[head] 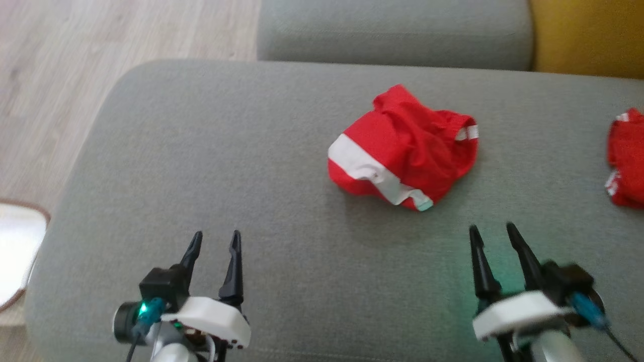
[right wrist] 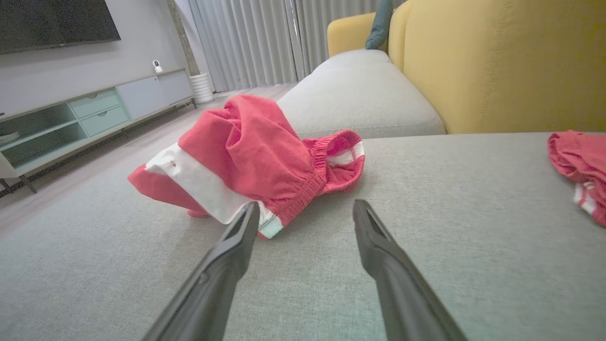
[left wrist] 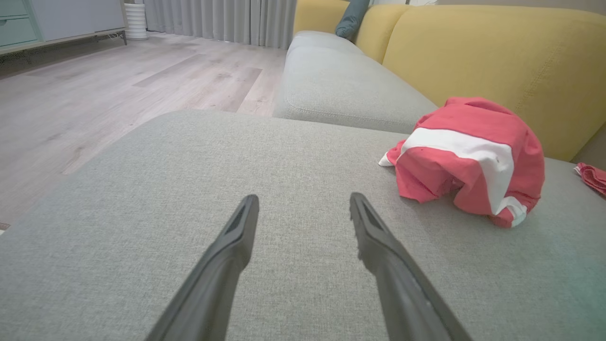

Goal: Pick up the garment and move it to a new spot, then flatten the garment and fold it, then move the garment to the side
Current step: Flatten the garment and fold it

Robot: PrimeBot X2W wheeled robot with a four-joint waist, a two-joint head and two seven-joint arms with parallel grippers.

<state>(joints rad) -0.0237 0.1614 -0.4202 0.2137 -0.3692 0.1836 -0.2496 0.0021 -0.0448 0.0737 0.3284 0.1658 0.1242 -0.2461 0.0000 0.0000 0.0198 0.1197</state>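
Observation:
The garment (head: 402, 148) is a crumpled red heap with a white band, lying on the grey sofa cushion (head: 226, 166) right of centre. My left wrist view has the garment (left wrist: 468, 158) ahead to the right; my right wrist view has the garment (right wrist: 251, 161) ahead to the left, just beyond the left fingertip. My left gripper (head: 215, 241) is open near the cushion's front, well left of the heap. My right gripper (head: 492, 232) is open too, just in front of the heap and slightly right. Both hold nothing.
A second red cloth (head: 626, 161) lies at the cushion's right edge. A yellow backrest (right wrist: 497, 61) rises behind, and another grey seat cushion (head: 392, 32) lies beyond. Wooden floor (head: 60, 75) drops off to the left, with a TV cabinet (right wrist: 71, 118) across the room.

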